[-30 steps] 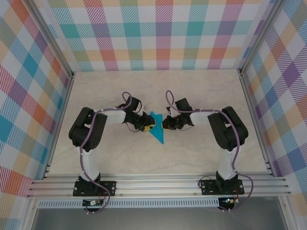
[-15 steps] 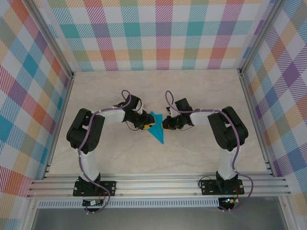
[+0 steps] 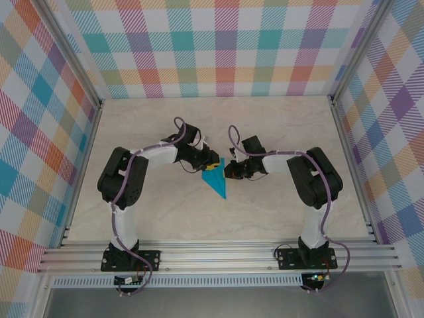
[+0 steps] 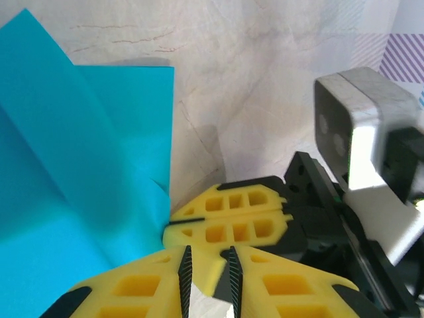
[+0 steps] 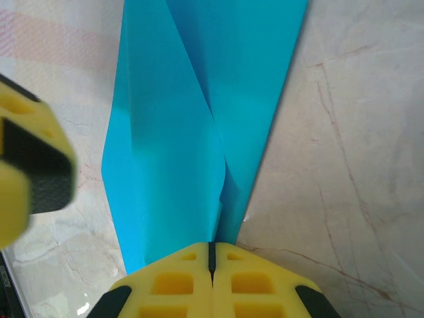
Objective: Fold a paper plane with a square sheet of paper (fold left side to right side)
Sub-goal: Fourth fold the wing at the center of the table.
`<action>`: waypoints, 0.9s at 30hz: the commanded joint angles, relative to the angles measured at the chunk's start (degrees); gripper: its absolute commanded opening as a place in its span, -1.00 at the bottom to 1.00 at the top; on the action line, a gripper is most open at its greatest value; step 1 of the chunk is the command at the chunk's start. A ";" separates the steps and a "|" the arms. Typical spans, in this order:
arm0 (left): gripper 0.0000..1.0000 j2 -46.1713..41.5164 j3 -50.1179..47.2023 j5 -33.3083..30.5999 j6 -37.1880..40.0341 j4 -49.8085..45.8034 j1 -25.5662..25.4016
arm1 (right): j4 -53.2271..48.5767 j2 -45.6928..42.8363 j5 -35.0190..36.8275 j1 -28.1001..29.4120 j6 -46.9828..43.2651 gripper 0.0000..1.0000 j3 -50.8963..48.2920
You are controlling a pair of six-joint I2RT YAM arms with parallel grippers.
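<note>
The cyan-blue paper lies folded into a narrow pointed paper plane (image 3: 218, 183) at the table's middle, with its tip toward the near right. My right gripper (image 3: 228, 171) is shut on its right edge, and in the right wrist view the closed fingers (image 5: 212, 262) pinch the layered folds of the plane (image 5: 185, 132). My left gripper (image 3: 211, 161) hovers at the plane's far end, off the paper. Its pads (image 4: 186, 275) stand a narrow gap apart with nothing between them. In that view the paper (image 4: 79, 185) spreads at the left, and the right gripper's fingers (image 4: 225, 222) bite its edge.
The marble-patterned tabletop (image 3: 278, 132) is ringed by plaid walls and aluminium rails (image 3: 218, 255) at the near edge. Both arms reach in toward the middle, wrists close together. The right arm's wrist camera (image 4: 351, 126) looms close beside my left fingers.
My left gripper has let go of the plane's left side and moved up and to the right, to its far end. The right gripper has stayed shut on the paper.
</note>
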 commanded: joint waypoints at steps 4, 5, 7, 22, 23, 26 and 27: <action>-0.53 3.45 1.85 0.93 0.56 -1.53 -0.50 | -4.04 -0.41 1.44 -0.11 -1.30 -1.00 -0.86; -0.53 3.76 1.82 0.63 0.64 -1.75 -0.51 | -4.01 -0.41 1.52 -0.13 -1.24 -1.00 -0.90; -0.53 4.14 1.77 0.29 0.64 -1.76 -0.50 | -4.15 -0.48 1.62 -0.11 -1.35 -1.00 -0.94; -0.53 5.61 -1.07 -1.84 0.65 -1.73 -0.83 | -2.86 -1.69 2.42 -0.08 -0.60 -0.99 -2.08; -0.53 5.71 -1.29 -1.93 0.65 -1.56 -0.92 | -2.88 -1.58 2.39 -0.08 -0.51 -0.99 -1.97; -0.53 5.86 -1.83 -2.19 0.56 -1.37 -1.07 | -2.62 -1.48 1.85 -0.11 -0.51 -0.99 -1.82; -0.53 5.84 -1.91 -2.33 0.63 -1.32 -1.08 | -2.57 -1.39 1.67 -0.06 -0.51 -0.99 -1.73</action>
